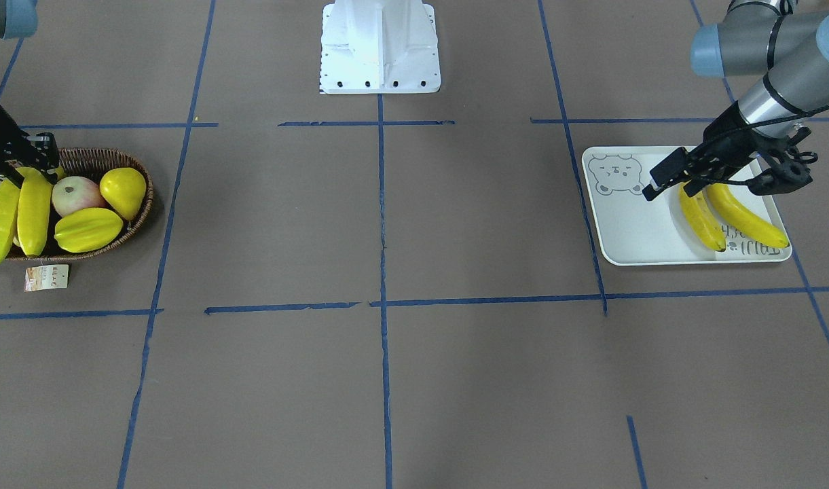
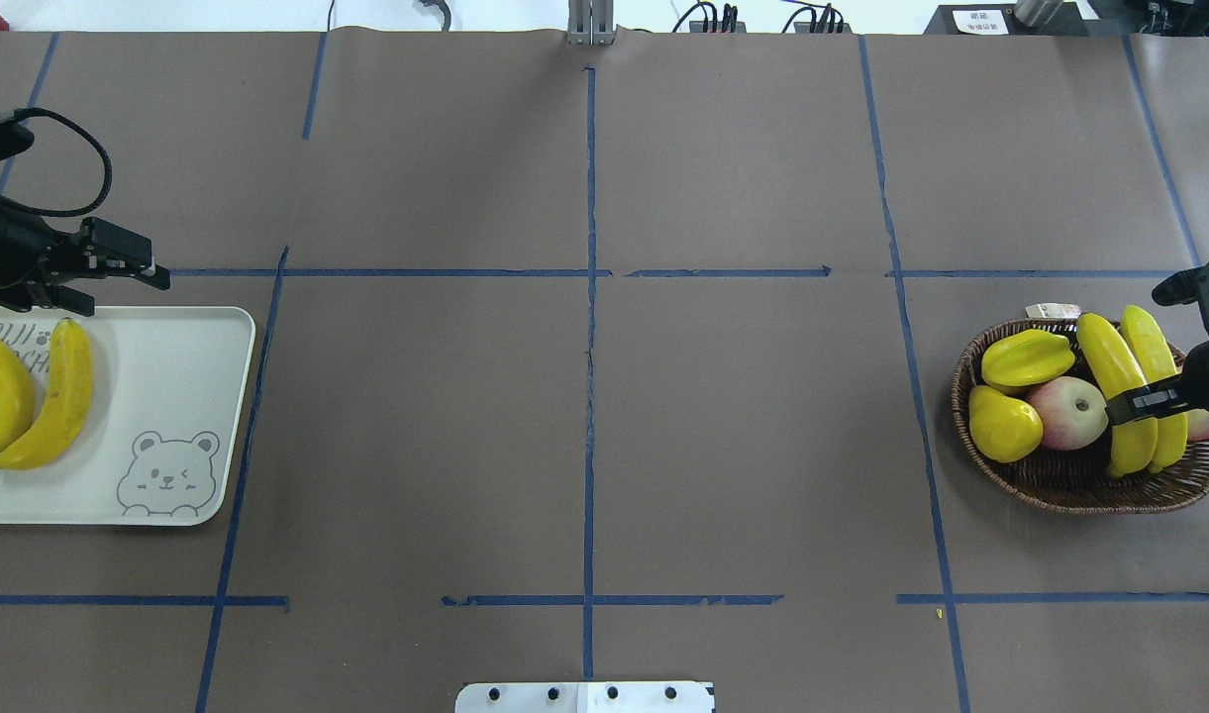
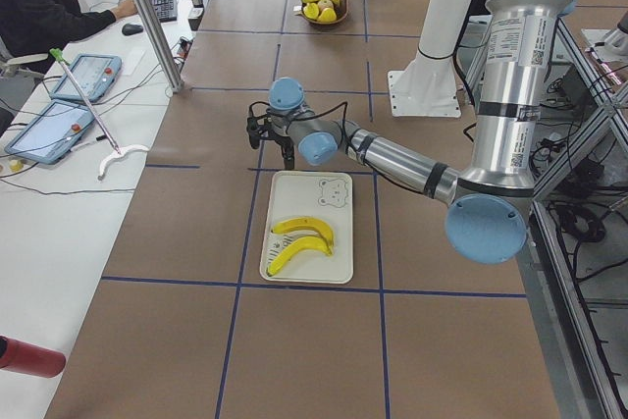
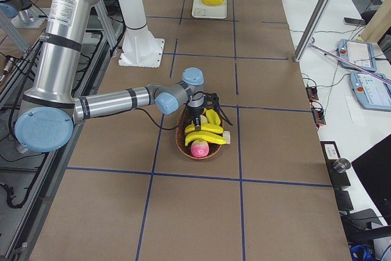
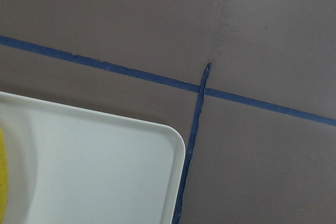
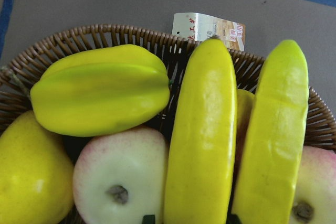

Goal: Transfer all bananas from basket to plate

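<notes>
Two bananas (image 2: 1109, 386) (image 2: 1154, 376) lie side by side in the wicker basket (image 2: 1059, 490) at the right end of the table. My right gripper (image 2: 1134, 406) is down over them. In the right wrist view its dark tips flank the left banana (image 6: 202, 140), but it is only part shut around that banana, which still rests in the basket. Two other bananas (image 2: 59, 396) (image 2: 0, 386) lie on the white bear plate (image 2: 168, 396) at the left end. My left gripper (image 2: 127, 294) hangs open and empty above the plate's far edge.
The basket also holds a ridged starfruit (image 2: 1028, 358), a yellow pear-shaped fruit (image 2: 1003, 426) and two apples (image 2: 1067, 411) (image 2: 1208, 424). A paper tag (image 2: 1052, 310) lies beside it. Blue tape lines cross the brown table. The robot's white base (image 2: 584, 696) is at the near edge.
</notes>
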You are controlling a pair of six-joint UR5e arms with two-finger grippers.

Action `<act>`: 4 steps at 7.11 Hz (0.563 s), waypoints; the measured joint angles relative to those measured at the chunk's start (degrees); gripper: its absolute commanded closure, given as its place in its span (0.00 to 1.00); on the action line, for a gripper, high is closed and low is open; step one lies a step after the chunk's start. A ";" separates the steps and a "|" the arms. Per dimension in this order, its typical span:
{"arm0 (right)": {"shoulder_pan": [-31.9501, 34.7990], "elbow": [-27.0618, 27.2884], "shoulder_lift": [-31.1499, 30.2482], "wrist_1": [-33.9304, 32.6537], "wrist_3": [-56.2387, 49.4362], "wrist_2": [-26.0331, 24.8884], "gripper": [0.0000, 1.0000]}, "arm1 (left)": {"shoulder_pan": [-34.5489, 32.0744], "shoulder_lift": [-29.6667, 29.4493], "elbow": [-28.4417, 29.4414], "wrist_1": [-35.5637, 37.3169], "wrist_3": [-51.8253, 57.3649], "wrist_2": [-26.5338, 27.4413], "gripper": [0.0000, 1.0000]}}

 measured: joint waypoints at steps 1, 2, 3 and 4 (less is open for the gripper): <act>0.02 0.04 0.02 0.04 -0.02 0.08 0.99 | 0.00 0.01 -0.01 0.02 0.00 0.00 0.00; 0.11 0.48 -0.02 0.04 -0.11 0.51 0.99 | 0.04 0.05 0.04 0.03 0.00 0.00 0.00; 0.45 1.46 -0.16 -0.03 -0.22 2.06 1.00 | 0.05 0.07 0.08 0.02 0.00 0.00 0.00; 1.34 2.72 -0.35 -0.15 -0.32 4.48 1.00 | 0.03 0.08 0.14 0.01 0.00 0.00 0.00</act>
